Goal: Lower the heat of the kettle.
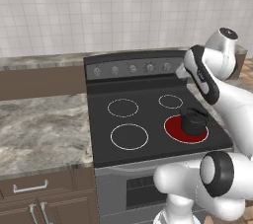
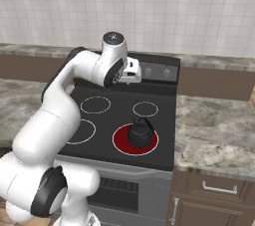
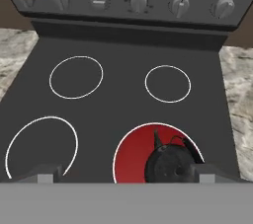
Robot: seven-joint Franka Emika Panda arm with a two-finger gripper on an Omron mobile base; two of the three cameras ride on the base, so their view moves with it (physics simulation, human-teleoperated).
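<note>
Hovering wide open and empty near the knobs (image 3: pixel 139 2) at upper frame, the pincer (image 2: pixel 130 73) is risking turning the wrong dial while the kettle (image 1: pixel 193 121) is sitting lower right on the glowing burner (image 1: pixel 173 130).

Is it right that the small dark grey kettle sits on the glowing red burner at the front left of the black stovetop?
Not quite. The small dark grey kettle does sit on the glowing red burner, but that burner is at the front right of the black stovetop, not the front left. The left base view shows it.
</note>
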